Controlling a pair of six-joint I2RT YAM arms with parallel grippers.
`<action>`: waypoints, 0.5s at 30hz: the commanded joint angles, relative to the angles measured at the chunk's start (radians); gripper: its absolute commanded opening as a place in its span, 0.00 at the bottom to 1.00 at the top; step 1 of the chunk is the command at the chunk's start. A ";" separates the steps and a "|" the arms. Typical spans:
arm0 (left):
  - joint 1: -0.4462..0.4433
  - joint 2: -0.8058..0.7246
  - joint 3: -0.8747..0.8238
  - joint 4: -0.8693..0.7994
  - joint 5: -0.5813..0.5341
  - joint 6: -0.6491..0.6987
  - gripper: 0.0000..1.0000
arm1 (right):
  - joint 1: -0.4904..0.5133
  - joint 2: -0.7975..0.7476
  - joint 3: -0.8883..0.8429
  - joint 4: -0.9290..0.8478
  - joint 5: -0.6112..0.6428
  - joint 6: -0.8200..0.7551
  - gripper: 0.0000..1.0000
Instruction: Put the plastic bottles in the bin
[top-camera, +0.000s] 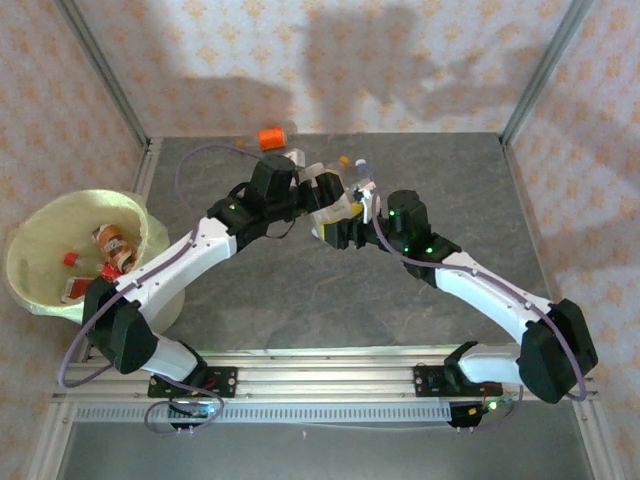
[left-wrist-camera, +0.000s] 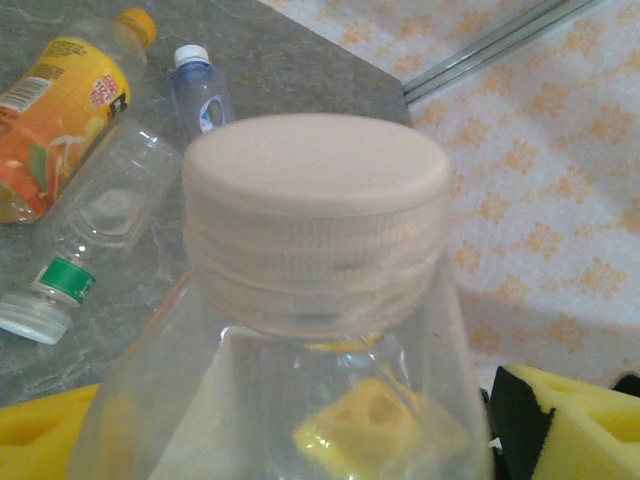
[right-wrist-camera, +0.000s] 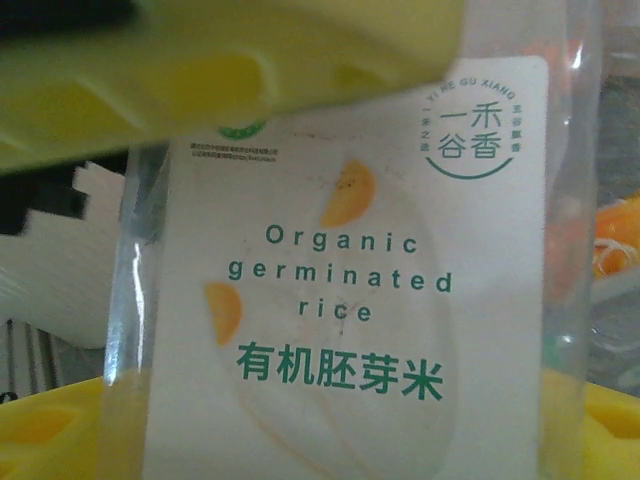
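A clear plastic bottle (top-camera: 335, 205) with a white "Organic germinated rice" label (right-wrist-camera: 350, 300) and a white cap (left-wrist-camera: 315, 190) hangs above the table's middle, between both grippers. My right gripper (top-camera: 352, 224) (right-wrist-camera: 330, 260) is shut on its body, one yellow pad (right-wrist-camera: 250, 70) on each side of the label. My left gripper (top-camera: 316, 200) (left-wrist-camera: 330, 430) holds it from the other side, its yellow pads (left-wrist-camera: 580, 420) pressed against the bottle's walls below the cap. The bin (top-camera: 30, 250) stands at the left edge with several bottles (top-camera: 112, 250) inside.
On the table behind lie an orange-label bottle (left-wrist-camera: 60, 110), a small blue-label bottle (left-wrist-camera: 200, 95) and a clear bottle with a green band (left-wrist-camera: 95, 230). An orange bottle (top-camera: 272, 137) lies at the far edge. Metal frame posts (top-camera: 540, 70) rise at the back corners.
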 joint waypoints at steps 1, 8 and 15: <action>-0.007 0.020 0.014 0.051 0.045 0.011 0.85 | 0.009 0.001 -0.001 0.115 -0.035 0.043 0.72; -0.016 0.032 0.034 0.022 0.051 0.040 0.78 | 0.008 0.027 0.029 0.144 -0.031 0.057 0.72; -0.016 0.007 0.008 0.059 0.038 0.042 0.59 | 0.008 0.029 0.060 0.068 -0.042 0.026 0.81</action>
